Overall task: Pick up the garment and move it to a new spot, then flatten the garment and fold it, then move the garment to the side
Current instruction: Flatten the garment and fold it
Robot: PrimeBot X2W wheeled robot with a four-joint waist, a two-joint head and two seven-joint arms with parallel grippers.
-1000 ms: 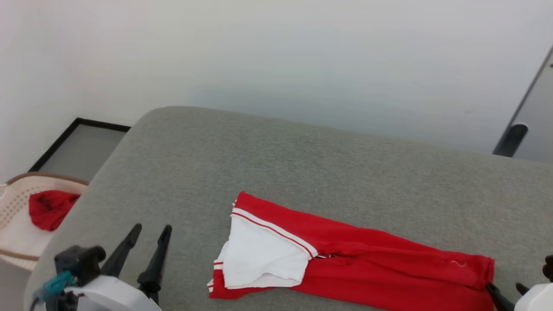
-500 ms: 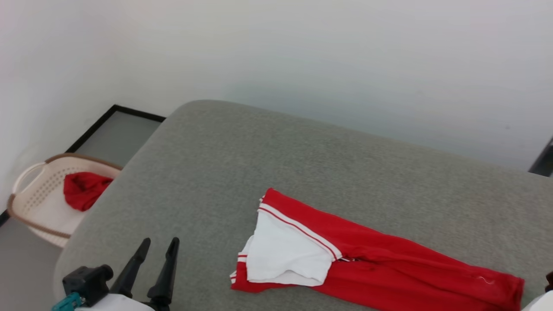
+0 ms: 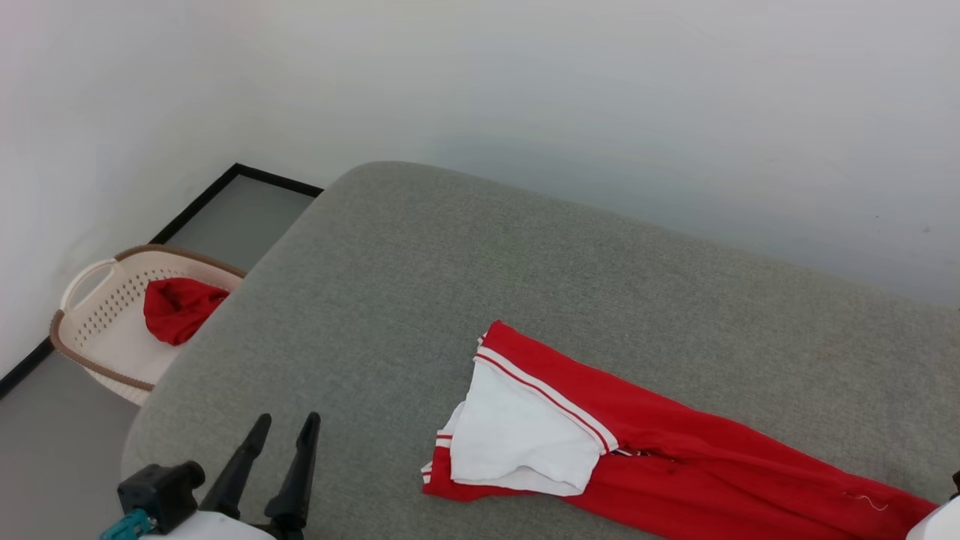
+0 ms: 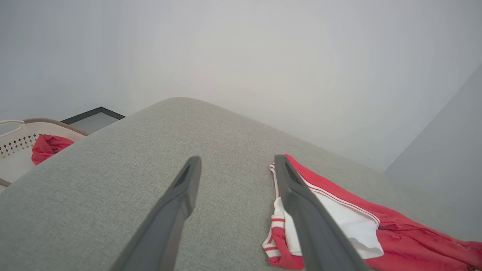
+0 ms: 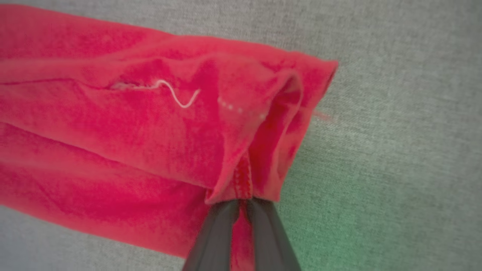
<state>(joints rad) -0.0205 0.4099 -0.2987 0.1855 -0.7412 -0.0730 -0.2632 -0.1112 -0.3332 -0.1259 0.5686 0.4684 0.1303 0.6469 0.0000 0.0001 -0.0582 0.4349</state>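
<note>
1. Grey padded surface (image 3: 450, 285) fills the foreground, with a plain pale wall behind it.
2. The garment (image 3: 675, 457) lies at the near right of that surface as a long narrow strip, its white sleeve uppermost at the left end.
3. A second ago the right gripper's fingers stood apart at the strip's right end. Now the right gripper (image 5: 243, 205) is pinched together on the red hem there, with cloth bunched just above the tips.
4. The grasp appears made, so that end seems ready to be lifted or drawn over.
5. The left gripper (image 3: 288, 420) hovers over bare surface near the sleeve end, fingers spread and holding nothing.
6. The head camera has swung, so the whole scene sits differently in its view.
7. A cream basket (image 3: 105, 322) holding a red cloth (image 3: 180, 307) sits on the floor off the left corner, well apart. Nothing blocks the garment, though its unheld end may trail.
</note>
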